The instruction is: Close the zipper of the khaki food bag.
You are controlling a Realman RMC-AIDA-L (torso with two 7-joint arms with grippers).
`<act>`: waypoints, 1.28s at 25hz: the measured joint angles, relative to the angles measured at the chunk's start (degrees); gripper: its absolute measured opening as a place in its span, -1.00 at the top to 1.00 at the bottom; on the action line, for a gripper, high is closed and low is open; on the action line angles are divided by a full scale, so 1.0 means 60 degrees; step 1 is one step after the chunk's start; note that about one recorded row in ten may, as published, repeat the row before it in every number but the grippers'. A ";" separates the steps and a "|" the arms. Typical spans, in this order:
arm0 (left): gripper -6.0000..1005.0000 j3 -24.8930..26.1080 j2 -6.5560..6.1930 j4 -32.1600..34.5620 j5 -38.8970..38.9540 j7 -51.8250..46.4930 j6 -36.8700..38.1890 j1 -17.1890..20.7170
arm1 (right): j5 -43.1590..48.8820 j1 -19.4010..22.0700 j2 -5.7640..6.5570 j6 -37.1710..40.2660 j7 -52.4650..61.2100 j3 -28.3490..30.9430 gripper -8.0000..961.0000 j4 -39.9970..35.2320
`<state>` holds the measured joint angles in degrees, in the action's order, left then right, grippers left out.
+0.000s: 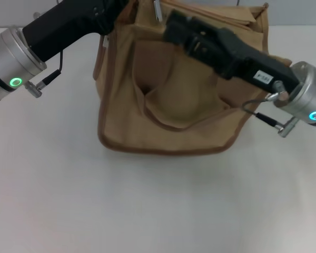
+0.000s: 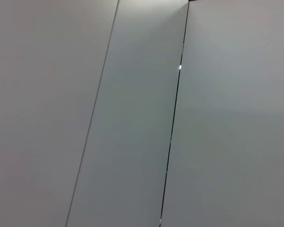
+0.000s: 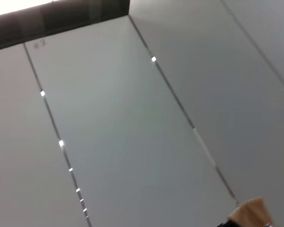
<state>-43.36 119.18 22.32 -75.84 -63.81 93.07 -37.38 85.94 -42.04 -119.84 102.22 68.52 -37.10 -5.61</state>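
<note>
The khaki food bag is seen standing on the white table, at its far middle, with both arms reaching over its top from either side. The left gripper is placed at the bag's left upper corner and the right gripper over the top panel near a small silver piece, probably the zipper pull; whether either is clenched or released cannot be told. The closing is judged to be under way, not finished.
</note>
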 joint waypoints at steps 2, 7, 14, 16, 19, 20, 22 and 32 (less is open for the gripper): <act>0.91 -0.0015 0.0000 -0.0045 0.0005 0.0000 0.0002 -0.0011 | -0.0004 0.0100 0.0018 -0.0075 0.0001 0.0221 -0.12 -0.0026; 0.90 -0.0062 0.0000 -0.0107 0.0013 0.0000 0.0026 -0.0034 | -0.0010 -0.0012 0.0012 -0.0727 0.0033 0.0289 -0.12 -0.0080; 0.90 -0.0113 -0.0001 -0.0141 0.0012 0.0000 0.0247 -0.0050 | -0.0014 -0.0368 0.0002 -0.1474 0.0037 0.0262 -0.12 0.0114; 0.90 -0.0112 -0.0001 -0.0201 0.0012 0.0000 0.0261 -0.0072 | 0.0008 -0.0523 -0.0005 -0.1583 0.0039 0.0218 -0.12 0.0163; 0.90 -0.0112 -0.0002 -0.0261 0.0012 0.0034 0.0281 -0.0093 | 0.0073 -0.0754 -0.0011 -0.1634 0.0040 -0.0021 -0.12 0.0284; 0.90 -0.0112 -0.0002 -0.0262 0.0012 0.0057 0.0286 -0.0093 | 0.0073 -0.0811 -0.0011 -0.1647 0.0041 -0.0131 -0.12 0.0313; 0.90 -0.0112 -0.0002 -0.0264 0.0012 0.0081 0.0345 -0.0094 | 0.0048 -0.0856 -0.0010 -0.1704 0.0041 -0.0235 -0.12 0.0349; 0.90 -0.0111 0.0000 -0.0264 0.0041 0.0088 0.0405 -0.0100 | 0.0008 -0.0869 -0.0006 -0.1838 0.0052 -0.0150 -0.07 0.0363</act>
<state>-44.03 119.18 20.74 -75.59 -63.28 95.50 -37.99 85.99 -47.26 -119.88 91.19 68.83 -38.00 -3.43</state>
